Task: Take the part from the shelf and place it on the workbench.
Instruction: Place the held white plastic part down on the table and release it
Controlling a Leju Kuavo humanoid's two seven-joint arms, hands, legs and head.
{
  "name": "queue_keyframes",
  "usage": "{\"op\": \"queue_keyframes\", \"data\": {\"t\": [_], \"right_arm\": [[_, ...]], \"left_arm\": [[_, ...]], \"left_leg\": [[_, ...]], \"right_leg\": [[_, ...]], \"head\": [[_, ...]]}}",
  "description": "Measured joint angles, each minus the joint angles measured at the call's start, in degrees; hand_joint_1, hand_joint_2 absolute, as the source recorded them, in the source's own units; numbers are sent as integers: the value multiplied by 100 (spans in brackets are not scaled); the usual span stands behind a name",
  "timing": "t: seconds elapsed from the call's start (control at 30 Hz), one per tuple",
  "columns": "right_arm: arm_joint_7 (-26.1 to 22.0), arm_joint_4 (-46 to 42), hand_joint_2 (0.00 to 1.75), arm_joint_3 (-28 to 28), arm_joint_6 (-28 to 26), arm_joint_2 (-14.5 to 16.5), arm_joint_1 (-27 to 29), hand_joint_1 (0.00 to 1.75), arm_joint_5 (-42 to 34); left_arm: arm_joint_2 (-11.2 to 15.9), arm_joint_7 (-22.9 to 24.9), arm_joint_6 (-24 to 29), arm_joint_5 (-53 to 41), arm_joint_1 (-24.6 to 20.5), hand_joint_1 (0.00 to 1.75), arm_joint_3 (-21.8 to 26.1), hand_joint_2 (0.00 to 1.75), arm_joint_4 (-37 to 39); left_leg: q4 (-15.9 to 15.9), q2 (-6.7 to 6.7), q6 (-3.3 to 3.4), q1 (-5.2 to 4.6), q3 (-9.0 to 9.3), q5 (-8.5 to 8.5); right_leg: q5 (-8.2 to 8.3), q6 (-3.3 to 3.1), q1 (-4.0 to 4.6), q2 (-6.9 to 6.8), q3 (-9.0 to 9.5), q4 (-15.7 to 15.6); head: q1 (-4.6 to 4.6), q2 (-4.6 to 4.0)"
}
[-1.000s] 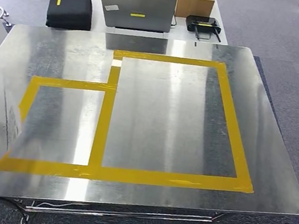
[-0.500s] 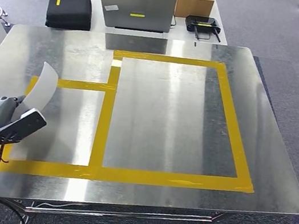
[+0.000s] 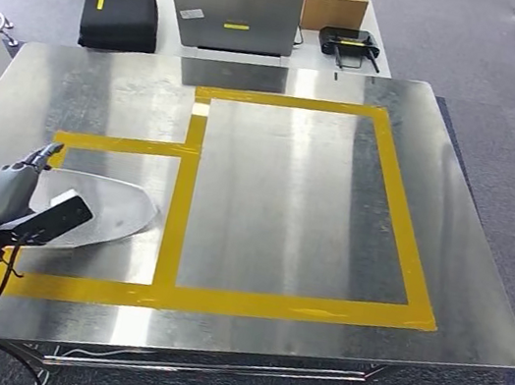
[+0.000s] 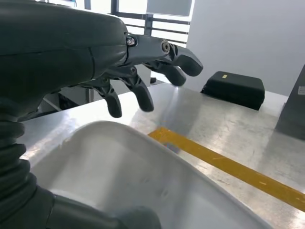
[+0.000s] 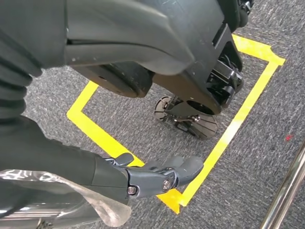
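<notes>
your left hand (image 3: 10, 192) sits at the part's (image 3: 97, 209) near-left end, thumb under, fingers (image 4: 138, 93) lifted and spread above it; whether it grips, you can't tell. part lies flat on the workbench (image 3: 298, 200) inside the small yellow tape box (image 3: 181, 189), long axis running right from the hand. right hand (image 5: 158, 177) hangs empty, fingers straight.

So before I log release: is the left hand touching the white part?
Touching: in the left wrist view the thumb lies on the white part while the fingers arch clear above.
</notes>
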Motion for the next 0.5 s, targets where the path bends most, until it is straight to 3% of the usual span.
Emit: {"op": "queue_keyframes", "data": {"t": [0.17, 0.5], "right_arm": [[7, 4, 0, 0, -6, 0, 16, 0, 26], [-396, 237, 0, 0, -145, -2, 156, 0, -27]], "left_arm": [[-88, -200, 319, 286, 125, 0, 22, 0, -141], [-438, -965, 1195, 1610, 1041, 0, 99, 0, -1370]], "left_leg": [[0, 0, 0, 0, 0, 0], [6, 0, 10, -5, -4, -9]], "right_leg": [[0, 0, 0, 1, 0, 0], [-1, 9, -10, 0, 2, -10]], "head": [[0, 0], [1, 0]]}}
